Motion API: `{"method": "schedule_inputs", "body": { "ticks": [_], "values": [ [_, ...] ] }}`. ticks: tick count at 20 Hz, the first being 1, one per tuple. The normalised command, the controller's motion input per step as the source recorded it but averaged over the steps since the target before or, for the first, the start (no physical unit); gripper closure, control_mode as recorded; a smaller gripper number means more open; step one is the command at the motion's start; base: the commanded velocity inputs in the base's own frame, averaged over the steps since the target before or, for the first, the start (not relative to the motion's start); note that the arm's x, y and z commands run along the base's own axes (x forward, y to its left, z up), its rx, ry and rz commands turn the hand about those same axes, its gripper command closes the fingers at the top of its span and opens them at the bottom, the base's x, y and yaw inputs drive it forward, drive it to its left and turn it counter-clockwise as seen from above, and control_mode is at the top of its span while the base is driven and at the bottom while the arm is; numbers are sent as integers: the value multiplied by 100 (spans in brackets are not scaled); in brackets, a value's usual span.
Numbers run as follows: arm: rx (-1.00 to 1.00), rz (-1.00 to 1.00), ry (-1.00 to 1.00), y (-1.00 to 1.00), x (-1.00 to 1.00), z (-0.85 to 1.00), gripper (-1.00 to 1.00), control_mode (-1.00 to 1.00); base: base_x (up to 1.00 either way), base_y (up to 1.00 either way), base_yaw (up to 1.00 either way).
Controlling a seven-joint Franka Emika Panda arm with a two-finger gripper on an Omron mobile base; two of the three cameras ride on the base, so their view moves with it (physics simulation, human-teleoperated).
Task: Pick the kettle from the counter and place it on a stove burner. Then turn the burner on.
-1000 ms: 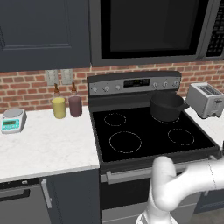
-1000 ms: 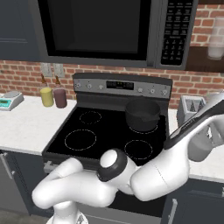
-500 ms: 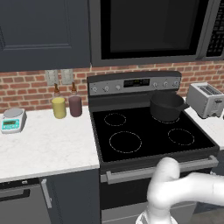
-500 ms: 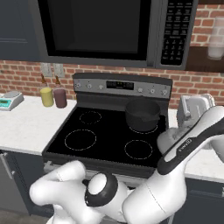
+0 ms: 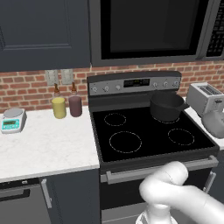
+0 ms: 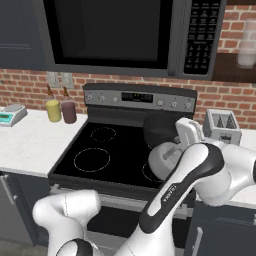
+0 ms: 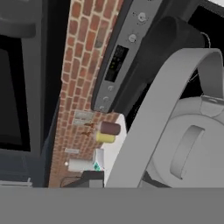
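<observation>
The grey metal kettle [image 6: 164, 158] hangs from its arched flat handle [image 7: 173, 92] over the right side of the black stove [image 6: 120, 150]. My gripper [image 6: 183, 141] is shut on that handle, above the kettle's round body [image 7: 192, 151]. From the left base view the kettle [image 5: 214, 123] shows at the stove's right edge. The stove burner [image 5: 125, 142], the largest white circle, lies front left on the cooktop, well left of the kettle and bare [image 6: 91, 160]. The white marbled counter [image 5: 43, 144] extends left of the stove.
A dark cooking pot [image 5: 166, 106] stands on the back right burner, just behind the kettle. A toaster [image 6: 222, 126] sits on the right counter. A yellow bottle [image 5: 58, 107], a purple bottle [image 5: 75, 106] and a small scale [image 5: 12, 120] stand on the left counter. Knobs line the back panel [image 5: 135, 83].
My gripper has swung left from beside the toaster toward the stove, carrying the kettle with it. The pot and the things on the left counter have stayed put.
</observation>
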Motion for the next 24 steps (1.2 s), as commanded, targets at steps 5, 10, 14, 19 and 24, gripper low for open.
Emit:
{"method": "schedule_inputs", "body": {
  "ticks": [5,10,14,19,24],
  "values": [
    [0,0,-5,100,0,1,100,-100,0,0,0],
    [-3,0,0,100,0,6,100,-100,0,0,0],
    [-5,0,0,100,14,0,100,-100,0,0,0],
    [-7,0,0,100,40,-1,100,-100,0,0,0],
    [-7,0,1,100,58,-11,100,-100,0,0,0]
  ]
}}
